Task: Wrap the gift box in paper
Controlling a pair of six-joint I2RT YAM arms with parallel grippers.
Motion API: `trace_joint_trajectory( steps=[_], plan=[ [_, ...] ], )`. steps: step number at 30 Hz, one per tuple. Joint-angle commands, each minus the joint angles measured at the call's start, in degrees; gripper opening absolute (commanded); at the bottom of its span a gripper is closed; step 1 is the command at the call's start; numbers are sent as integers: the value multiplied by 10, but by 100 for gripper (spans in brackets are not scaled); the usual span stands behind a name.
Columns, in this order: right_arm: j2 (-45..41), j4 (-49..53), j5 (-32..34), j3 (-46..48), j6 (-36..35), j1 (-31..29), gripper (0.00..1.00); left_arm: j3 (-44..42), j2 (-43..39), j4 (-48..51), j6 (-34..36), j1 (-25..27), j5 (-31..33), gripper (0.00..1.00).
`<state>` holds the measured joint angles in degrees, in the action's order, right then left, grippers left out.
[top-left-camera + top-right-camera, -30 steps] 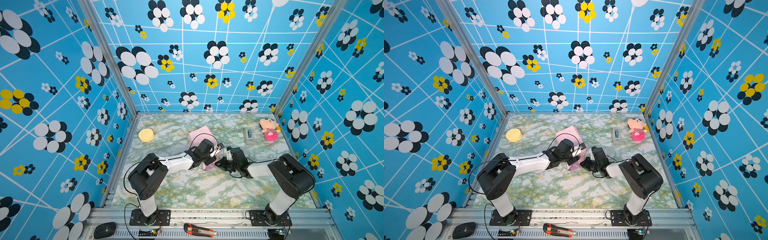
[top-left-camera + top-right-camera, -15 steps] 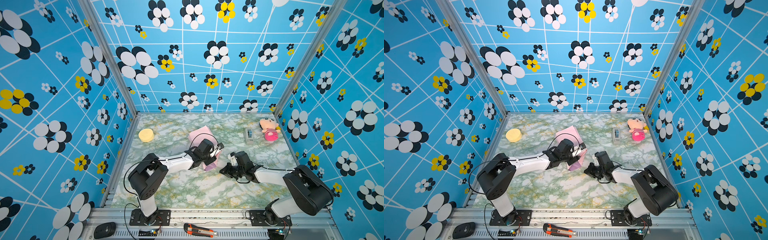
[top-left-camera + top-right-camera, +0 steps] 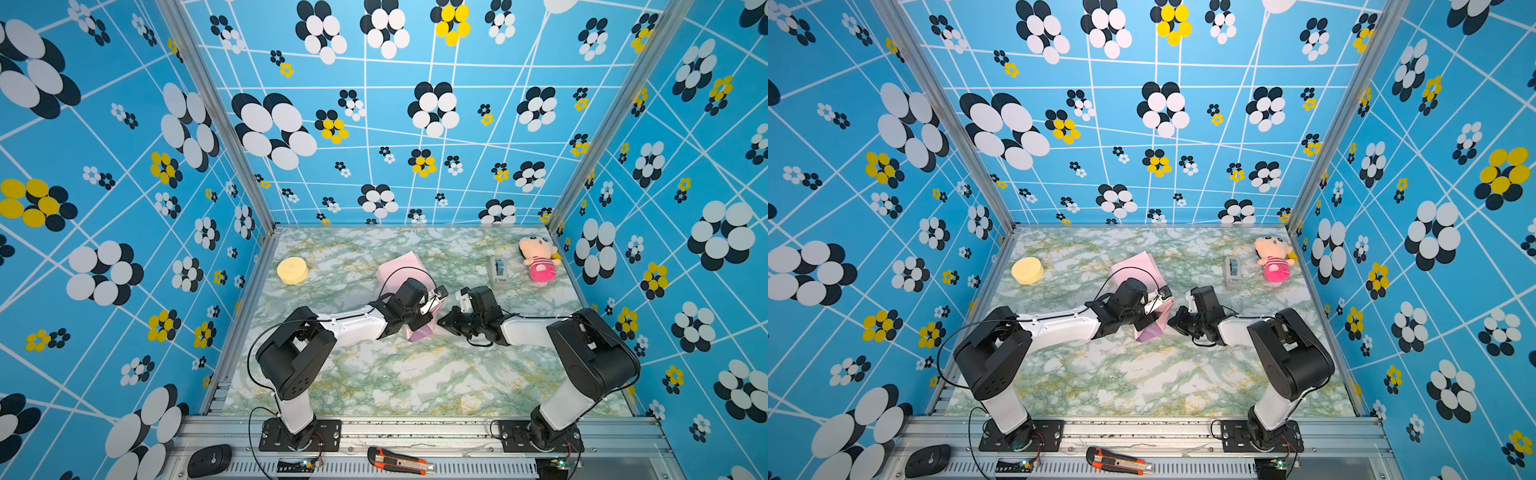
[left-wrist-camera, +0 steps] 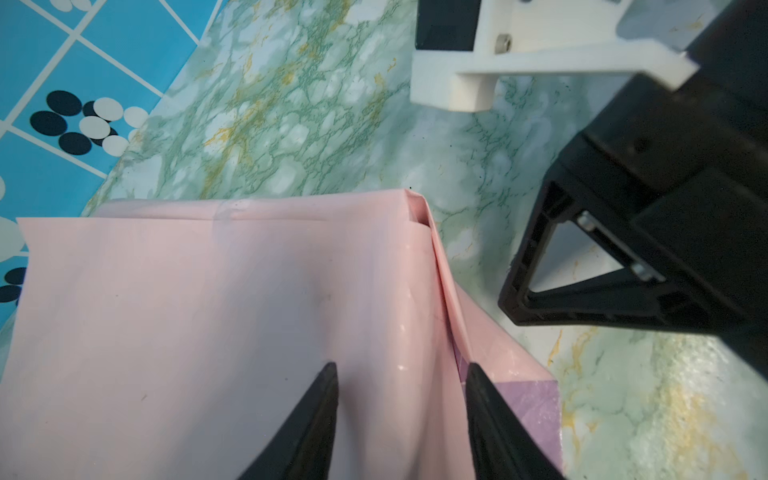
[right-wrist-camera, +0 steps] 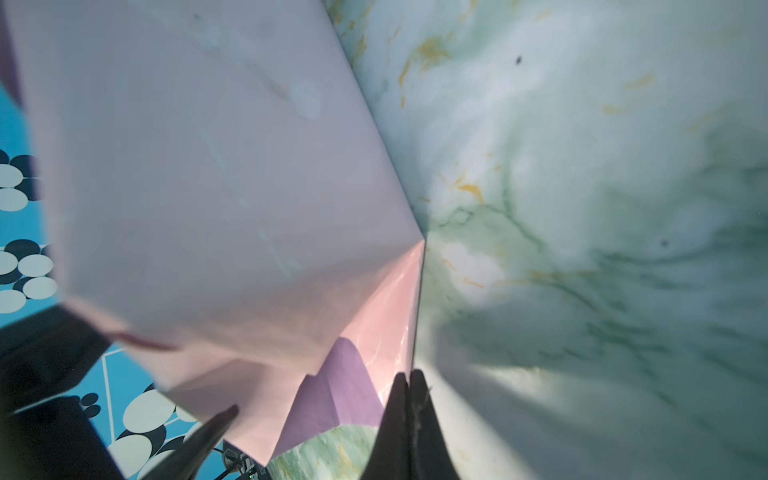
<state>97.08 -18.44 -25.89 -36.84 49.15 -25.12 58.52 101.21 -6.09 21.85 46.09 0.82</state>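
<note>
Front rail [image 3: 415,430]: carries an orange-and-black utility knife [image 3: 399,461] and a black mouse-shaped thing [image 3: 210,459], both off the marble table [image 3: 395,374]
Right gripper [image 5: 409,386]: closed tight, fingers pressed together, too blurred to tell whether anything thin sits between them; lies low over the marble, tip just beside the near corner of the paper
Left gripper [image 4: 401,374]: jaws about half apart, tips astride the folded edge of the paper-covered block, one on each side; pressing or pinching cannot be told
Paper [image 4: 208,311]: sits mid-table, folded up into a boxy block, pink side outward; a small lilac patch shows at the near corner, just under the left gripper
Gift box: hidden under the paper
In the way: left wrist and its cable cover the near half of the block in both top views
Tape dispenser [image 3: 498,270]: grey, stands beyond the right gripper, well apart from the paper
Yellow disc [image 3: 292,270]: lies far off on the left side
Plush doll [image 3: 538,259]: lies near the back wall, just beside the dispenser
</note>
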Motion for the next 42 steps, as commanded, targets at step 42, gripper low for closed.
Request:
trace_joint_trajectory(
  steps=[42],
  plan=[
    [-241,228,78,-3,-97,-1,17,72,-78,107,-77,-16,-19,60]
  ],
)
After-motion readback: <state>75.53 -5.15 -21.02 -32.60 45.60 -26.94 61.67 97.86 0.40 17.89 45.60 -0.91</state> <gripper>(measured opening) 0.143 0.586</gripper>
